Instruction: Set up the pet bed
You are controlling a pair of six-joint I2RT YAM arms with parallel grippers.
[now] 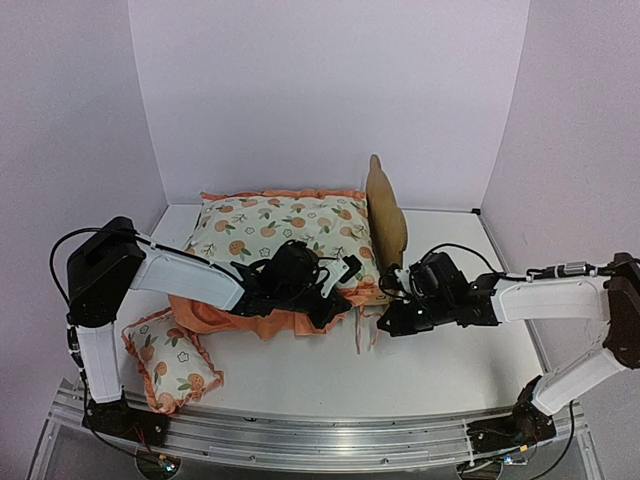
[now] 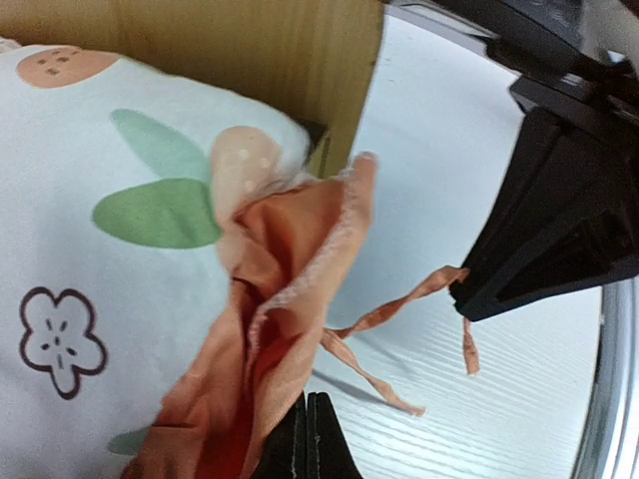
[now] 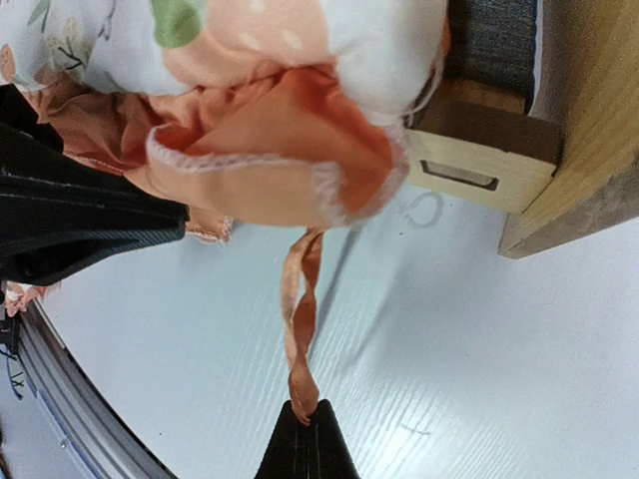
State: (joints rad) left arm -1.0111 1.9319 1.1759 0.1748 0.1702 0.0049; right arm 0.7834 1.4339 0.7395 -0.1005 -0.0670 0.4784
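Note:
The pet bed stands mid-table, its plywood headboard upright on the right. Its wooden frame and dark grey base show in the right wrist view. The fruit-print cushion lies on it, with its orange ruffle hanging over the near side. My left gripper is shut at the cushion's near corner. The ruffle lies against its left finger, and nothing shows between the tips. My right gripper is shut on the end of a thin orange tie ribbon that hangs from the cushion's corner.
A small matching fruit-print pillow lies at the front left, by the left arm's base. Both grippers meet close together at the bed's near right corner. White walls enclose the table on three sides, and a metal rail runs along its near edge.

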